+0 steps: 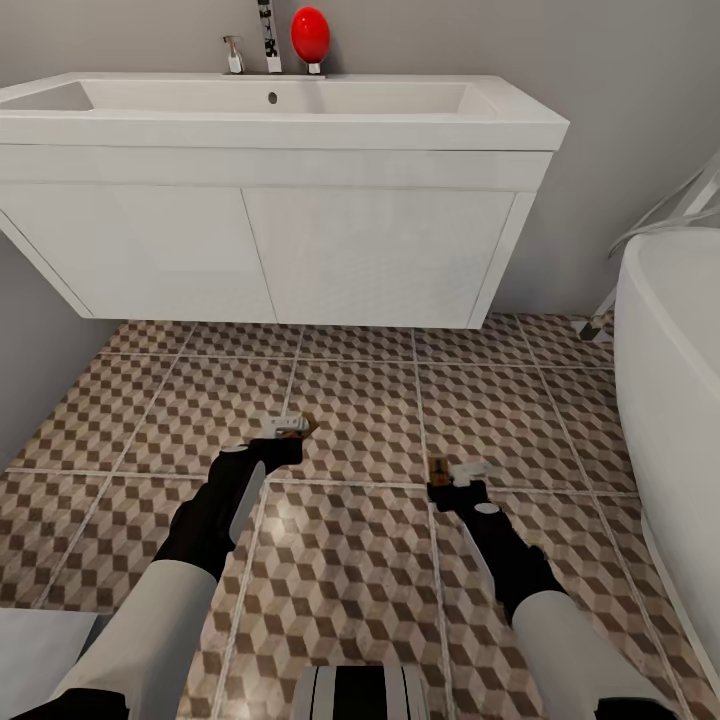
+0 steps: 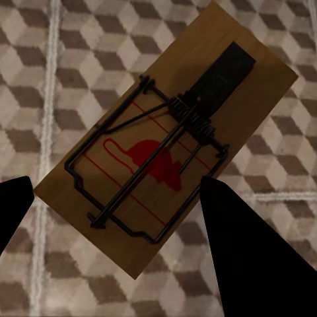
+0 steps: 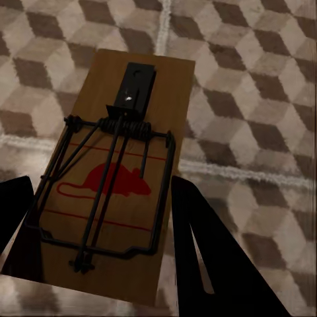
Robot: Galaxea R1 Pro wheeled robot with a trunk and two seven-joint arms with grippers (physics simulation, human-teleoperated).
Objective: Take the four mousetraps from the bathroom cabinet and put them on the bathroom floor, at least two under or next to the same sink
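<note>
head view sink (image 1: pixel 280 115), wrist views 2 mousetraps (image 2: pixel 168 142) (image 3: pixel 115 178) red mouse prints

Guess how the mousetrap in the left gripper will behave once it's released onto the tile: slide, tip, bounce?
The mousetrap is a flat wooden board, so it should probably lie flat, not roll. It looks thin and small, likely light. The bathroom floor looks glossy, so it may slide if nudged.

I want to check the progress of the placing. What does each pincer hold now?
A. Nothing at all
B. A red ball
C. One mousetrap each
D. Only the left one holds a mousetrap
C: the left pincer grips one mousetrap and the right pincer grips another mousetrap, both just above the patterned floor.
</note>
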